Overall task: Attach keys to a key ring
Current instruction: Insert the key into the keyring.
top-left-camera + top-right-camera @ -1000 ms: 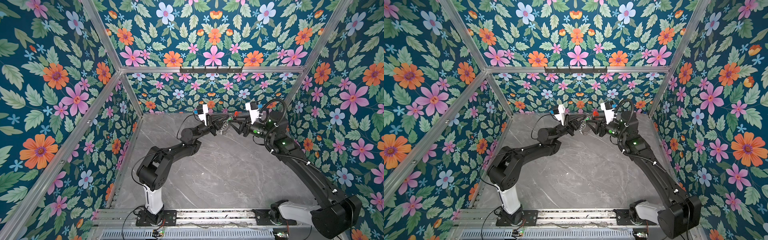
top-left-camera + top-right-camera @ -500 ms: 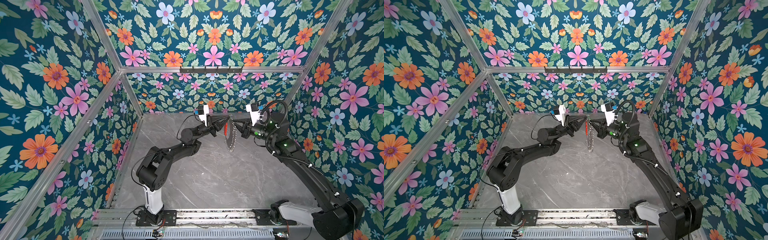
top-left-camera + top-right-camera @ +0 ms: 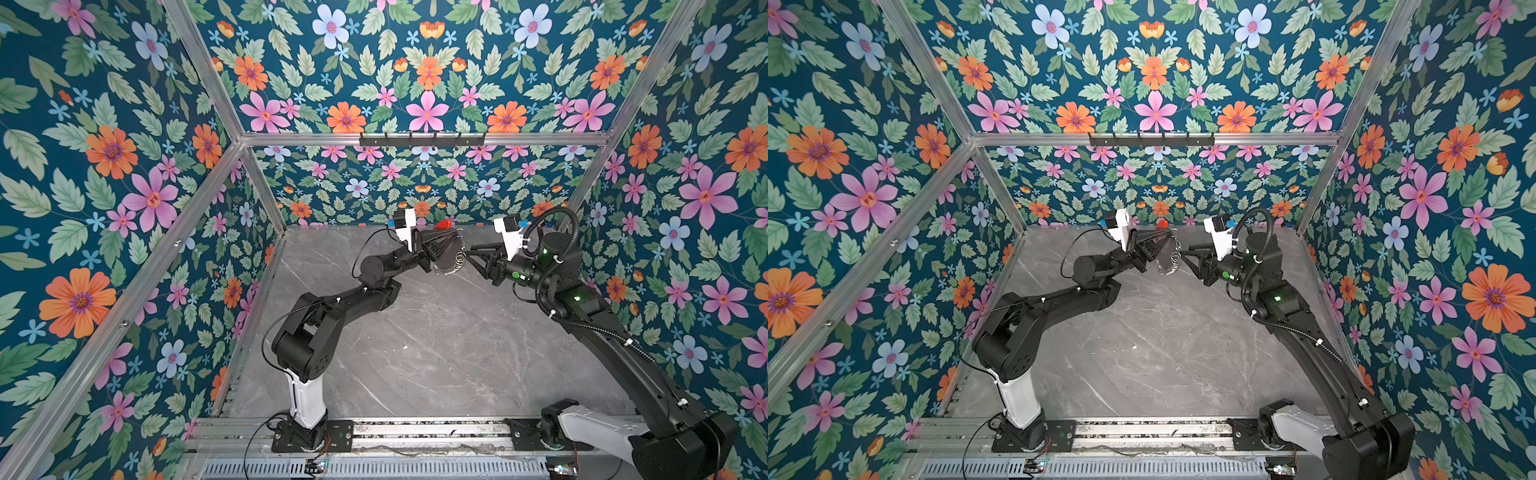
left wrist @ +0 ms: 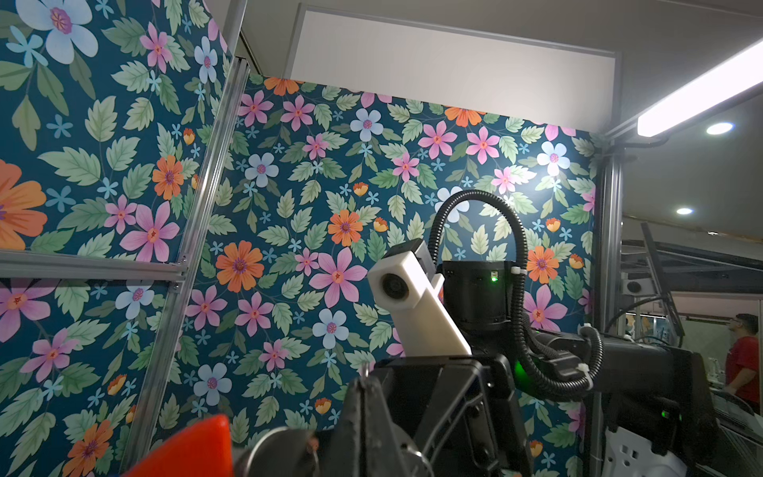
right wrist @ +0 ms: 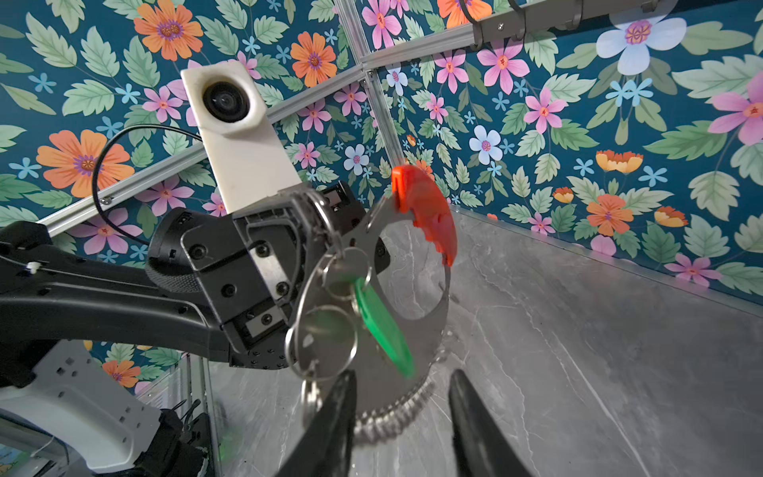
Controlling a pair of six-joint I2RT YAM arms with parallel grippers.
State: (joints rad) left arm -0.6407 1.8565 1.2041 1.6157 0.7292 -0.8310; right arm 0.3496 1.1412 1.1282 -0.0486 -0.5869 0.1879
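Note:
My left gripper is shut on the key ring, a thin grey hoop held in the air near the back wall. Its red plastic arc sits at the top, and several small silver rings line its lower edge. In the right wrist view the key hangs blurred from silver rings beside the left fingers, showing its light green head. My right gripper is open just in front of the hoop's lower edge, with nothing gripped. In both top views it faces the key ring.
The grey marble table lies below both arms. Floral walls with aluminium posts close in three sides. A black hook rail runs along the back wall. A person in a red shirt stands outside the cell.
Half a second ago the key ring hung straight down, long and edge-on. Now it has swung up closer to the left gripper, and the right gripper has drawn back a little to the right.

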